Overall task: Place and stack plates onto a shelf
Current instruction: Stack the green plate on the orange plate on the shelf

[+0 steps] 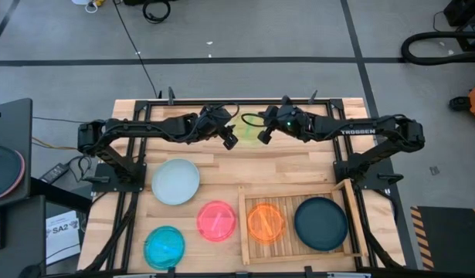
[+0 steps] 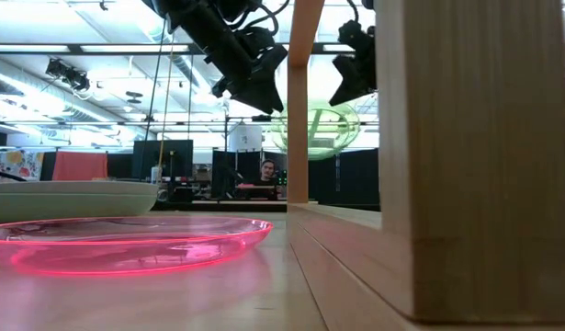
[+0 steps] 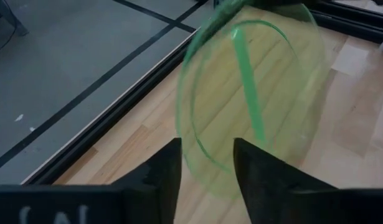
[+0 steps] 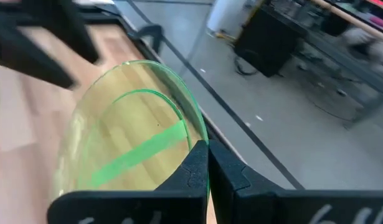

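I judge the step in hand to be a mid-air handover of the translucent yellow-green round plate, held up on edge above the far middle of the plank tabletop, between the two arms. The right gripper has it: its jaws are pressed together on the plate's rim, which shows plainly in the right wrist view. The left gripper sits just beside the plate on the other side, and its jaws are spread. In the left wrist view the plate's edge passes through the gap between the two dark fingers; I cannot tell whether either one touches it.

The light wooden slatted shelf lies at the near right of the tabletop. It already carries a translucent orange round plate on its left half and a dark teal round plate on its right. A pale mint round plate, a translucent pink round plate and a translucent cyan round plate lie on the tabletop, left of the shelf.

For the next move, I would back the left arm clear of the plate, then bring the right arm toward the shelf, turn the plate flat and lower it onto the orange one, which looks closest in size.
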Controlling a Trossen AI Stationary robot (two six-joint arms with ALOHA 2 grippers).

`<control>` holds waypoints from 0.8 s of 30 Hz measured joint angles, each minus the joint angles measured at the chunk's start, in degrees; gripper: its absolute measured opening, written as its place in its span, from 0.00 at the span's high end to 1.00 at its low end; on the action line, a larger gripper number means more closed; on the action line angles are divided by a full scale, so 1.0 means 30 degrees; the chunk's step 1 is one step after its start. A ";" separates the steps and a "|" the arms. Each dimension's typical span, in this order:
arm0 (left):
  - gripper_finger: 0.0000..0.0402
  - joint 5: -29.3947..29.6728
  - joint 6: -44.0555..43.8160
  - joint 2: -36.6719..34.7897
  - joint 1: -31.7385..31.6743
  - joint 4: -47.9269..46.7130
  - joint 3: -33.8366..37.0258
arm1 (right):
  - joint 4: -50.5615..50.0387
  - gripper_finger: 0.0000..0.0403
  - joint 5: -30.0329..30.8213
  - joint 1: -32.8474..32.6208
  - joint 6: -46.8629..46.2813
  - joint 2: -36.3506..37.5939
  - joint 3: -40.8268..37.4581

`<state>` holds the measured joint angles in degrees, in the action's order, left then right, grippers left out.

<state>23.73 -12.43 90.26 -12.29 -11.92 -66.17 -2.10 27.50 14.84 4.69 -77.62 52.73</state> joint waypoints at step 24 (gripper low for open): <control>0.58 0.0000 -0.0030 0.0000 0.0000 -0.0291 0.0000 | -0.8422 0.98 -0.9386 0.2115 -0.4201 0.0007 0.0000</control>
<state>23.73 -12.52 90.26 -12.29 -12.80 -66.17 -27.37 -0.66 21.19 -7.92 -77.60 52.73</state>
